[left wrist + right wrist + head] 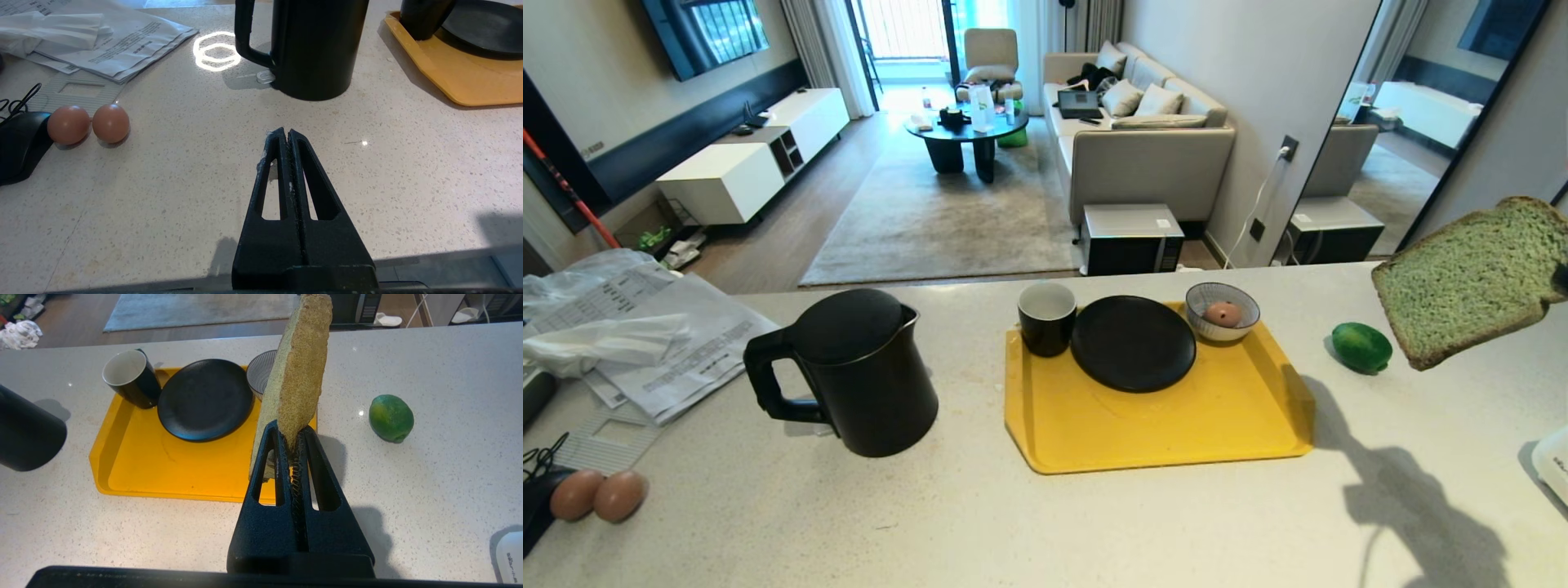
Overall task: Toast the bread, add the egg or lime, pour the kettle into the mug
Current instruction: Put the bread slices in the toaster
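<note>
matte black left gripper [288,132], tapered fingers with triangular cutouts, ridged pads

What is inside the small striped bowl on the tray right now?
One brown egg lies in the striped bowl on the yellow tray. The bowl's floor beneath the egg is covered.

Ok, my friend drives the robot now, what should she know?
Right gripper: shut on the bread, holding it in the air at the right, above the counter.
Left gripper: shut, empty, parked low over the counter near the kettle.
Mug, black plate and bowl with an egg sit on the yellow tray. Lime lies right of the tray.
Done: bread picked up.
Left: toasting, plating the bread, adding egg or lime, pouring the kettle.
</note>
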Tool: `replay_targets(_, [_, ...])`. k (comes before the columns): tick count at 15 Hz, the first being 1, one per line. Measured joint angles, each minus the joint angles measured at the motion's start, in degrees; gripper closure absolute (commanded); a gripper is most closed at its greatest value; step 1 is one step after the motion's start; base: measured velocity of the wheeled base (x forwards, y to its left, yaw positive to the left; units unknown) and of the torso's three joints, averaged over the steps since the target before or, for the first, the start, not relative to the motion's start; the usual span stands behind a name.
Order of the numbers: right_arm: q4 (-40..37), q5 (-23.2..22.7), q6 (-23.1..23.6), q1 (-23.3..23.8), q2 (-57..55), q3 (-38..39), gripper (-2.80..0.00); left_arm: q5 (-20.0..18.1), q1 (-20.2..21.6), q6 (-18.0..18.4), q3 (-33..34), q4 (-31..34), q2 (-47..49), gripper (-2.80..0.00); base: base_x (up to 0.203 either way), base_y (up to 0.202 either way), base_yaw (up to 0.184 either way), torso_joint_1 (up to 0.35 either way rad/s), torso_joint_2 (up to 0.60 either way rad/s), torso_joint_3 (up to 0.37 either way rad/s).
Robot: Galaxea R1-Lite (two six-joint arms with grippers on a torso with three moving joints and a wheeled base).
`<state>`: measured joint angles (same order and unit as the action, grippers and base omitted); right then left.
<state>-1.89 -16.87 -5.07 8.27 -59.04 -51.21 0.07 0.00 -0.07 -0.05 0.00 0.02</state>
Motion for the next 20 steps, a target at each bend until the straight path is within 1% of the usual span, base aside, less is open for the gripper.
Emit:
replay_targets(3, [0.00, 0.01, 0.00, -0.02, -0.05, 0.09, 0.00, 0.00, 0.00, -0.01, -0.02, 0.00, 0.00, 0.00, -0.137, 0.000, 0.001, -0.005, 0.00, 0.005])
replay_targets(15, [0.13, 0.06, 0.09, 0.00, 0.94, -0.07, 0.00, -0.02, 0.00, -0.01, -0.02, 0.00, -0.02, 0.00, 0.000, 0.000, 0.000, 0.002, 0.00, 0.000])
replay_targets(20, [-0.01, -0.65, 0.48, -0.04, 1.57, 0.27, 0.00, 0.02, 0.00, -0.01, -0.02, 0.00, -0.02, 0.00, 0.000, 0.000, 0.000, 0.000, 0.00, 0.000])
